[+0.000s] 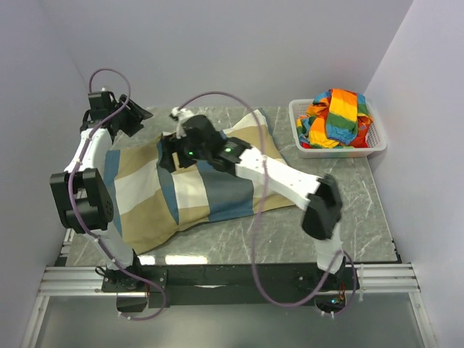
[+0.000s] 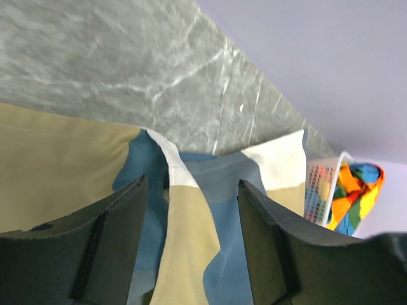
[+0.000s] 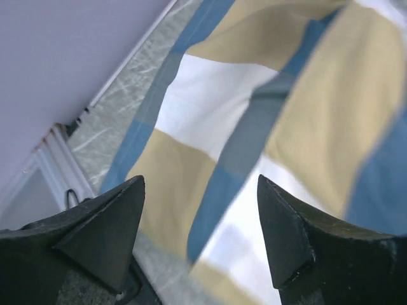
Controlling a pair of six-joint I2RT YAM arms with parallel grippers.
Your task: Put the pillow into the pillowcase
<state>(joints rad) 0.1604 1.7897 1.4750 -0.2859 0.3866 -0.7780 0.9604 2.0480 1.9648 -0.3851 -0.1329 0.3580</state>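
The pillowcase (image 1: 188, 192) lies spread and bulging on the counter (image 1: 290, 232), directly beneath the right gripper (image 3: 200, 180), whose jaws stand wide apart over its blue, tan and off-white blocks, gripping nothing. A raised fold of it shows just ahead of the left gripper (image 2: 192, 183), likewise parted and empty. A white basket (image 1: 373, 141) of striped cloth (image 1: 337, 116) sits well apart from both grippers.

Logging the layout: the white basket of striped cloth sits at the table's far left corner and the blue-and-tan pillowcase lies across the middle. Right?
No, the basket with the striped cloth sits at the far right corner, as the top external view shows. The pillowcase does lie across the middle.
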